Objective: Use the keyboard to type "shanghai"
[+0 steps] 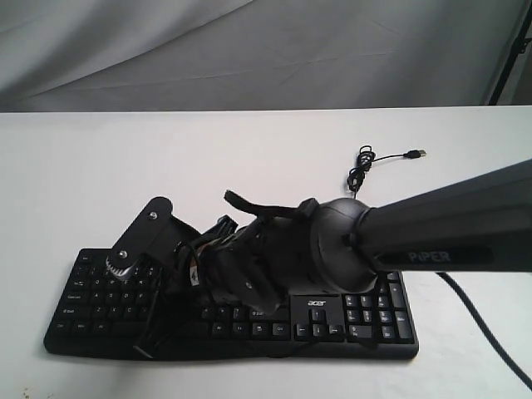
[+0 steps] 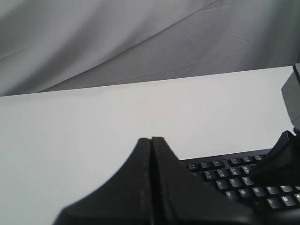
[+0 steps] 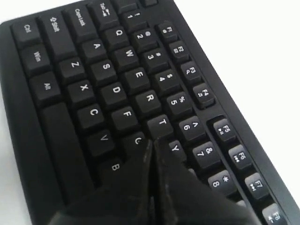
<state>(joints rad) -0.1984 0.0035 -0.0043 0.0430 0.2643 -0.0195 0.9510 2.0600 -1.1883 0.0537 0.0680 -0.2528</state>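
The black keyboard [image 1: 366,312] lies along the table's near edge, with the white acer logo right of its middle. My right arm [image 1: 449,224] reaches in from the right and hides the keyboard's middle. My right gripper [image 3: 152,142] is shut, its tip down on the keys between G, T and Y, covering the H area. My left gripper [image 2: 151,139] is also shut with nothing in it. It is raised, and the keyboard [image 2: 234,185] shows beside and below it. In the exterior view I cannot tell the left gripper from the dark parts.
The keyboard's thin USB cable [image 1: 362,170] coils on the white table [image 1: 125,158] behind it, its plug lying loose to the right. A black bracket [image 1: 143,234] with two screws stands over the left keys. A thick black cable [image 1: 490,332] crosses the near right corner.
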